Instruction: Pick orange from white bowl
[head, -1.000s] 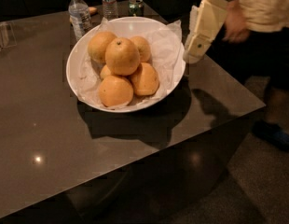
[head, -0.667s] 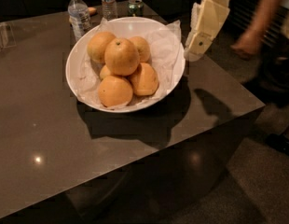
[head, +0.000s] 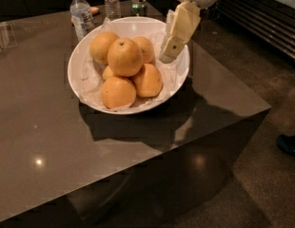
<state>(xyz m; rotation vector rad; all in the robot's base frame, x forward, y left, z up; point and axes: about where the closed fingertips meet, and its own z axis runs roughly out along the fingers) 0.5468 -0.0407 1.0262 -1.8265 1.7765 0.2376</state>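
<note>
The white bowl (head: 88, 87) sits on the dark table, lined with crinkled white paper and holding several oranges. The orange (head: 124, 57) with a small dark stem dimple lies on top of the pile, near the bowl's middle. My gripper (head: 167, 56) hangs from the upper right, its pale fingers pointing down over the bowl's right part, to the right of the orange and apart from it. It holds nothing.
Two water bottles (head: 81, 19) (head: 111, 0) and a green can (head: 138, 6) stand behind the bowl. A clear holder (head: 4, 36) is at the far left. The table's right edge (head: 233, 75) drops to the floor; a shoe (head: 289, 145) shows at right.
My gripper has moved left, from beside the bowl's right rim to over the bowl's inside. The person at the upper right has left the view.
</note>
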